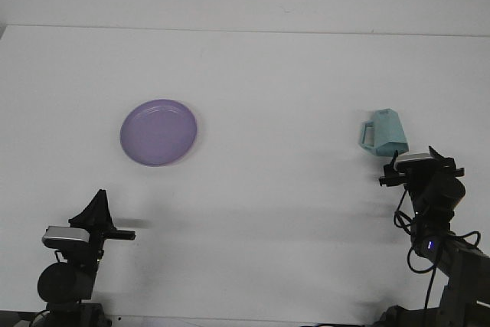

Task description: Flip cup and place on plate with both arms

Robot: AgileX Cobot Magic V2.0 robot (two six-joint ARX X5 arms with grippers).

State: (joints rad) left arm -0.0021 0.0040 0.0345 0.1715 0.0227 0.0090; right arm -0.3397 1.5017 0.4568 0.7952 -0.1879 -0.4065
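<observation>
Front view: teal cup point(385, 135) lies on white bench point(276, 74), purple plate point(158, 132) well apart. Right gripper point(417, 160) just beside cup, fingers wide open. Left gripper point(96, 206) fingers clenched, empty.

I see a pale teal handled cup point(385, 135) lying tipped on the right, well apart from the empty purple plate point(158, 132) lying flat at left.

I am seeing even, bright overhead light washing the white table point(268, 74) almost flat. Soft faint shadows are trailing rightward from my left gripper point(98, 203) and lying beneath the plate point(158, 132). The picture is looking slightly soft and grainy, without harsh glare.
</observation>
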